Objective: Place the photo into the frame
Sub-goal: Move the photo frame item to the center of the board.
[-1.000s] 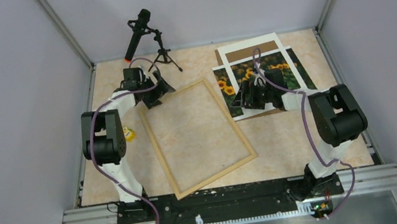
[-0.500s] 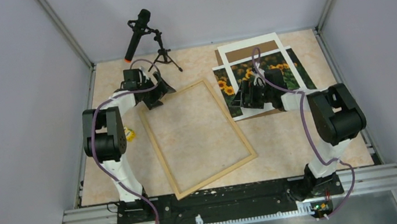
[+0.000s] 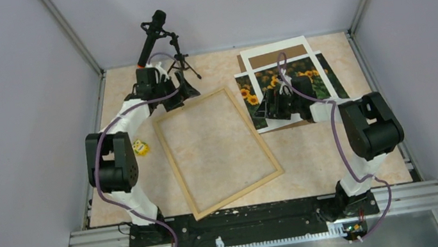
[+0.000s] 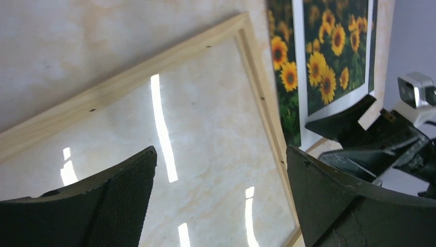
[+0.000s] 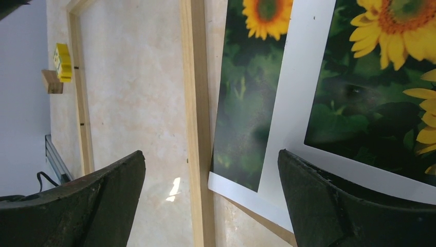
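Snag risk: your left gripper (image 4: 221, 175) and right gripper (image 5: 211, 170) gape empty; grabbing the white-bordered sunflower photo (image 5: 241, 103) may drag the overlying white cutout mat (image 5: 301, 87).

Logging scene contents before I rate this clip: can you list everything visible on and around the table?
frame: one, light natural wood, lying flat mid-table, skewed.
photo: one, yellow sunflowers on dark green with a white border, far right, partly under the mat.
mat: one, white with a cutout, lying across the photo and backing board.
backing board: one, brown, bottom of that stack.
microphone on tripod: one, black with an orange band, far edge, left of centre.
small item: one, yellow, left of the frame; too small to identify.
table: one, beige marbled.
left gripper: one, black, open, near the frame's far rail.
right gripper: one, black, open, over the photo's edge beside the frame.
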Controlling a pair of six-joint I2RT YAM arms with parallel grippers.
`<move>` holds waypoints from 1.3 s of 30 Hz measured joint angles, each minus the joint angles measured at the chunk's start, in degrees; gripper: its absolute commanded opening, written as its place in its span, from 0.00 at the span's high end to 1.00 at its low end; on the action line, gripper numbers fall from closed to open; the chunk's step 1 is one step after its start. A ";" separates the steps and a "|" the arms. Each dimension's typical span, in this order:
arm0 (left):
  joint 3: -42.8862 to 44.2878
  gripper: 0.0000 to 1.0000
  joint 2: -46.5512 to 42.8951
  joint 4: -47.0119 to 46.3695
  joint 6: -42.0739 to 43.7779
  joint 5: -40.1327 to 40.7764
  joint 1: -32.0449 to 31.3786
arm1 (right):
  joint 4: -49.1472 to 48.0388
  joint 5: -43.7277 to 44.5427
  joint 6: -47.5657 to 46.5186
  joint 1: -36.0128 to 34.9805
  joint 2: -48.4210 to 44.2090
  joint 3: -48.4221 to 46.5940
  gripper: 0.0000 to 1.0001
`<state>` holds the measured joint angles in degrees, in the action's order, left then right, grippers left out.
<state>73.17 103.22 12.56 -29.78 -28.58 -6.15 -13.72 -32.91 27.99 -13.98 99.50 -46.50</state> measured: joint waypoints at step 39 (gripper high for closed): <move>-3.48 0.02 -8.15 -8.00 -8.33 -23.17 -18.08 | 37.62 17.00 0.70 23.41 -21.57 -2.03 0.01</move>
<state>69.69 95.07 4.56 -38.11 -51.75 -24.23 23.90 -15.90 28.69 9.43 77.93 -48.53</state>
